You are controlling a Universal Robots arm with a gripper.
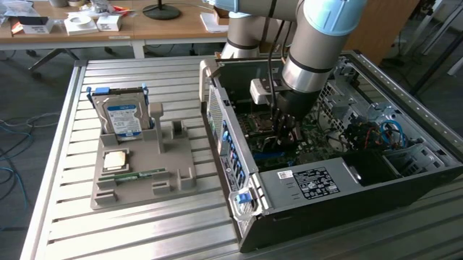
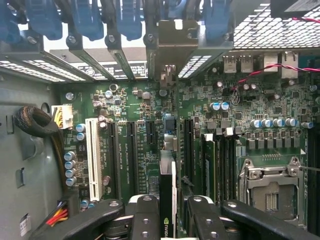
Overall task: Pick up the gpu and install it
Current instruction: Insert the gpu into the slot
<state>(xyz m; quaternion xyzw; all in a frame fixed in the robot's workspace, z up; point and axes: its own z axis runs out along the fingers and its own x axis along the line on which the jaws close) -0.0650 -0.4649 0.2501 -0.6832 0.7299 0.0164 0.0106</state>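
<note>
The gpu [image 2: 168,200], a thin dark circuit card seen edge-on with a pale silver metal bracket at its far end, stands upright between the two black fingers [image 2: 145,220] of the pincer [image 2: 168,222], which is clamped on the card's upper edge. A small green logo is visible on the card just between the fingers. In the wrist view the card hangs directly over the green motherboard [image 2: 150,145], lined up with the long black expansion slots [image 2: 131,150] that run beside a white slot [image 2: 92,157]; whether its lower edge already touches a slot cannot be told. Its bracket reaches toward the rear wall of the case, where the slot openings [image 2: 125,60] are, near a row of blue clips [image 2: 85,20].

In the exterior view the grey robot arm [image 1: 311,54] reaches down into the open black desktop computer case [image 1: 340,179], and the pincer [image 1: 285,135] sits low inside it, above the board. The case lies on its side on a slatted metal table [image 1: 72,216]. To the exterior view's left of the case a grey plastic parts holder [image 1: 145,162] rests on the table, carrying an upright silver hard drive with a blue-white label [image 1: 123,119], a square processor chip [image 1: 116,160] and a narrow green memory stick [image 1: 134,175]. A wooden desk [image 1: 166,27] with small boxes stands behind.
</note>
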